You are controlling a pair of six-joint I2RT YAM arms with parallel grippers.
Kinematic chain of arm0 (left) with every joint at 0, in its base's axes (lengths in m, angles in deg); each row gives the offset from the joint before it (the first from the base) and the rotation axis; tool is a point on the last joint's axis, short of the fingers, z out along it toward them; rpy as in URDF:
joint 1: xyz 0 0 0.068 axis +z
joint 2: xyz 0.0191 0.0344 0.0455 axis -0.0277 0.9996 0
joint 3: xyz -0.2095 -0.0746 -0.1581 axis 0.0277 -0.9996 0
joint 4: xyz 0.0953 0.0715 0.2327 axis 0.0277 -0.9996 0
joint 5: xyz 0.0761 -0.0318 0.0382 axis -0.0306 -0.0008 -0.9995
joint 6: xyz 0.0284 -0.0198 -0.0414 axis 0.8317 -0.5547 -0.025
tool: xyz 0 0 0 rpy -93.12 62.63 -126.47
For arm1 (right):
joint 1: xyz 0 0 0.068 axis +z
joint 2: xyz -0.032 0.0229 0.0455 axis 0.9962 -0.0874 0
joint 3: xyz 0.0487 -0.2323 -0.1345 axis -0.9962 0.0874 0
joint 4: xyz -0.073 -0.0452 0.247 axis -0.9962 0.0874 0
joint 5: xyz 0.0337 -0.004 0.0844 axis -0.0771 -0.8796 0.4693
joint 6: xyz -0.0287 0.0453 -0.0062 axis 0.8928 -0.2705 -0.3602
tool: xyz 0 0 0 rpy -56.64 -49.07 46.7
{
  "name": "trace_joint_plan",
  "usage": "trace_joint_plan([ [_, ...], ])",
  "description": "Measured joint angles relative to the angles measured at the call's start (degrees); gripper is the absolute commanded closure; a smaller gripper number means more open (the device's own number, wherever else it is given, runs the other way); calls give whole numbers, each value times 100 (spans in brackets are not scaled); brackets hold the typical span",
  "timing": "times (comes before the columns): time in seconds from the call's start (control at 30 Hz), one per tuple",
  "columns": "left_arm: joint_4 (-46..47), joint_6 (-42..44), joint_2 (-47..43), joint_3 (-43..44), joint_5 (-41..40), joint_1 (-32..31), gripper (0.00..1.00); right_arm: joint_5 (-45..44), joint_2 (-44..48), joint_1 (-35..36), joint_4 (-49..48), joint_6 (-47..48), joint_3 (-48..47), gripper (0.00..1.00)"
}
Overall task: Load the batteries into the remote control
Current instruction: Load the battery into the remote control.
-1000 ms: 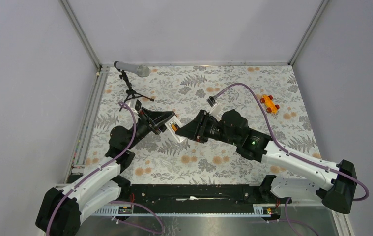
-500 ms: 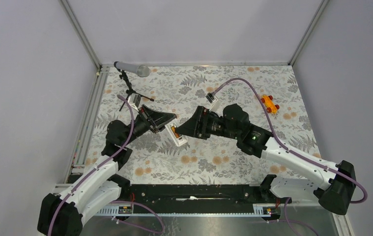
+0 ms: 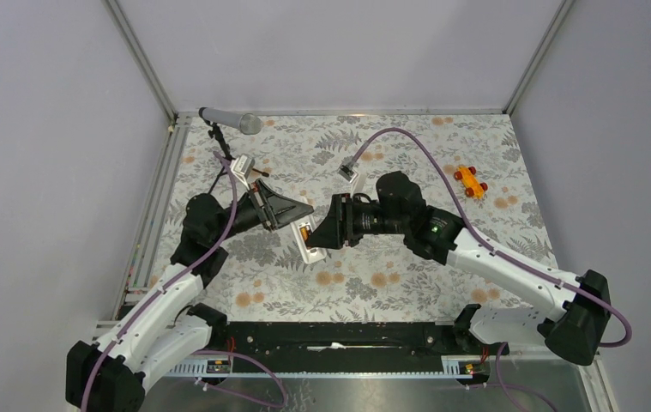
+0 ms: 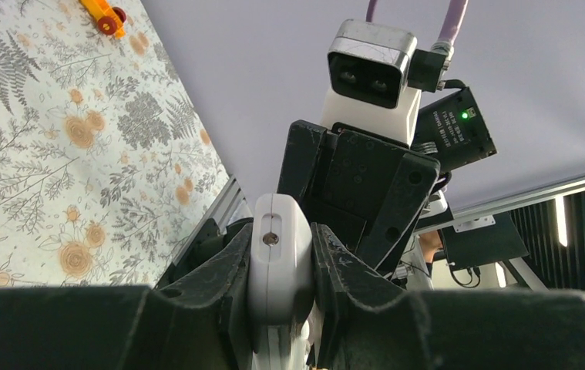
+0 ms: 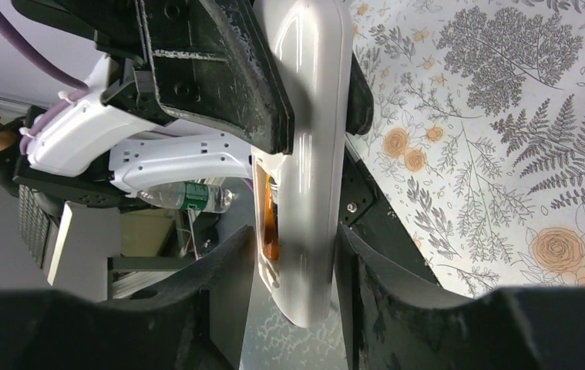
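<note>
Fern-and-flower cloth (image 3: 373,283) covers the table. Just off its centre toward 9 o'clock, the left gripper (image 3: 303,212) is clamped on one end of the white remote control (image 3: 310,245). An orange battery (image 5: 270,220) sits in its compartment. The right gripper (image 3: 320,236) straddles the remote's other end; whether its fingers press it, I cannot tell. A microphone (image 3: 232,120) stands at 11 o'clock and a toy car (image 3: 471,181) at 2.

White-and-black arms (image 3: 510,270) trail purple cables (image 3: 394,131), with a green light (image 3: 432,230) on the right one.
</note>
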Motion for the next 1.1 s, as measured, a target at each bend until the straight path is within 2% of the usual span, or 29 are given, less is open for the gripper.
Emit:
trace_joint_plan([
  [0.03,-50,35,7,0,31,0,100,17,-26,0,24,24,0,49],
  [0.2,-90,125,81,0,127,0,100,31,-68,0,138,136,0,67],
  [0.33,-83,184,85,2,245,0,100,61,-107,-9,212,127,-7,71],
  [0.4,-83,177,111,9,267,2,100,59,-116,-9,216,131,-9,67],
  [0.53,-138,162,146,68,297,20,100,35,-120,-13,195,153,-13,39],
  [0.63,-446,195,146,238,310,22,100,-72,-138,-13,232,184,-17,30],
  [0.73,-640,317,146,382,313,39,100,-118,-138,-52,262,138,-50,29],
  [0.97,-732,426,146,407,361,76,100,-275,-138,-173,256,-87,-146,35],
  [1.1,-734,487,146,407,376,76,100,-356,-138,-177,256,-188,-146,44],
])
